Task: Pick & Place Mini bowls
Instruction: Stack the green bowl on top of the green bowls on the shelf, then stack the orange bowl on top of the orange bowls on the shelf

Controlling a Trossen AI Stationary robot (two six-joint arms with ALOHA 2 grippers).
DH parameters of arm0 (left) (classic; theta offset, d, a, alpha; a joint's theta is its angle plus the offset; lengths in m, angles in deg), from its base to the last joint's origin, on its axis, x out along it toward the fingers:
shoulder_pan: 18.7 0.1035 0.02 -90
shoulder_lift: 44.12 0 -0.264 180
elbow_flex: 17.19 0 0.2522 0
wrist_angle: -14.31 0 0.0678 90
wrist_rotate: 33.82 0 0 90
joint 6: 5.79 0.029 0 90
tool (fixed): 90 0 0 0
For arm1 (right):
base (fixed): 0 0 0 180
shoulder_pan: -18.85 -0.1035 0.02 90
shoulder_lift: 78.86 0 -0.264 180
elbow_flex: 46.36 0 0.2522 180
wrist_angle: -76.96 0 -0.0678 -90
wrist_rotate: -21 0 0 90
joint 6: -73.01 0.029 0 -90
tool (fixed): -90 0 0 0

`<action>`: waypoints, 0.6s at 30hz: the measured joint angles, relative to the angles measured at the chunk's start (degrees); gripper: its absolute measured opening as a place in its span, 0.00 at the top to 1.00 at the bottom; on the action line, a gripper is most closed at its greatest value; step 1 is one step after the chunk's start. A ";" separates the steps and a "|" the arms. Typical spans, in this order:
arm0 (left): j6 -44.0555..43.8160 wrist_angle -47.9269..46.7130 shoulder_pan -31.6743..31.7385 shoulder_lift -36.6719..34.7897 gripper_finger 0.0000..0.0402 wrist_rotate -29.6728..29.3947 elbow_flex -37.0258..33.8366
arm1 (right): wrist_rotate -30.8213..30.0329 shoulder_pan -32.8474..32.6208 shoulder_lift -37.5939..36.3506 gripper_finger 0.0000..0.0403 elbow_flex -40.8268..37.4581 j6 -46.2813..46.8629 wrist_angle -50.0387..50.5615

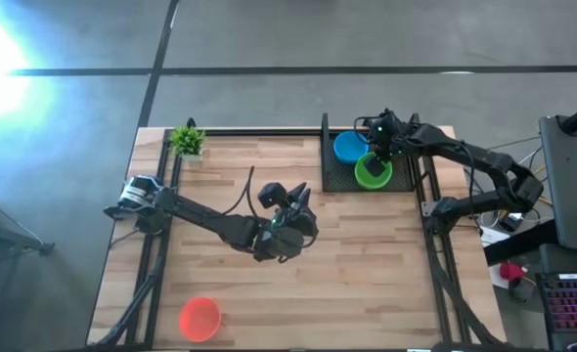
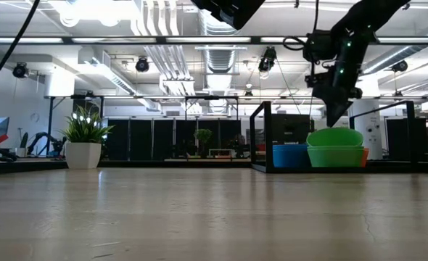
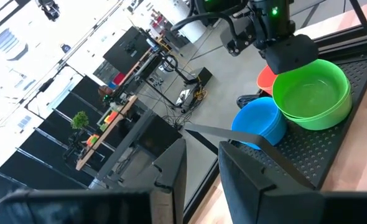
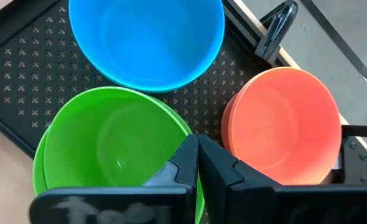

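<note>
Green bowls (image 4: 109, 149) sit stacked in the tray (image 4: 22, 68) under the right jaws (image 4: 197, 163), closed on the top one's rim.

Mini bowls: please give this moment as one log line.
right claw: shut on top rim of green plastic bowl stack | black tray | left claw: mid-table, empty

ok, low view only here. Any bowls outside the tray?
Observer: No, none in sight outside the tray.
Operator: Left hand?
Observer: The left hand is over mid-table, open and empty.
Operator: Right hand gripping green?
Observer: Looks so. The right hand is shut on the top green bowl, at its rim nearest the tray's orange bowl.
</note>
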 joint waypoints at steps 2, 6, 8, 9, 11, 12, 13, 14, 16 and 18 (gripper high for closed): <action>-0.03 -0.18 0.00 0.00 0.77 0.00 0.00 | 0.00 0.00 0.00 0.98 -0.68 0.10 -0.54; -0.48 -0.91 0.00 0.00 0.77 -0.02 -0.02 | -0.04 0.00 0.00 0.98 -3.32 2.06 -4.38; -0.50 -0.92 0.00 0.02 0.77 -0.02 -0.02 | 0.02 0.00 0.02 0.98 -4.83 1.72 -6.78; -0.50 -0.94 0.00 0.02 0.77 -0.01 -0.02 | 0.02 0.00 0.02 0.98 -5.14 1.70 -7.30; -0.50 -1.24 0.00 0.02 0.77 -0.02 -0.02 | 0.02 -0.07 -0.09 0.98 -5.19 1.59 -7.53; -0.45 -1.39 0.00 0.02 0.77 -0.03 -0.02 | 0.02 -0.04 -0.31 0.98 -5.05 1.60 -7.31; -0.47 -1.55 0.00 0.02 0.77 -0.02 -0.02 | 0.02 -0.07 -0.62 0.98 -4.66 1.62 -6.68; -0.54 -2.20 0.00 0.02 0.77 -0.05 -0.02 | 0.02 -0.13 -0.97 0.98 -4.04 1.75 -6.03; -1.53 -4.40 -0.16 -0.07 0.77 -0.05 -0.02 | 0.01 -0.29 -2.16 0.98 -2.66 2.09 -4.84; -4.23 -9.38 -0.37 -0.57 0.77 0.09 -0.02 | 0.05 -0.61 -3.76 0.98 -1.88 2.69 -4.29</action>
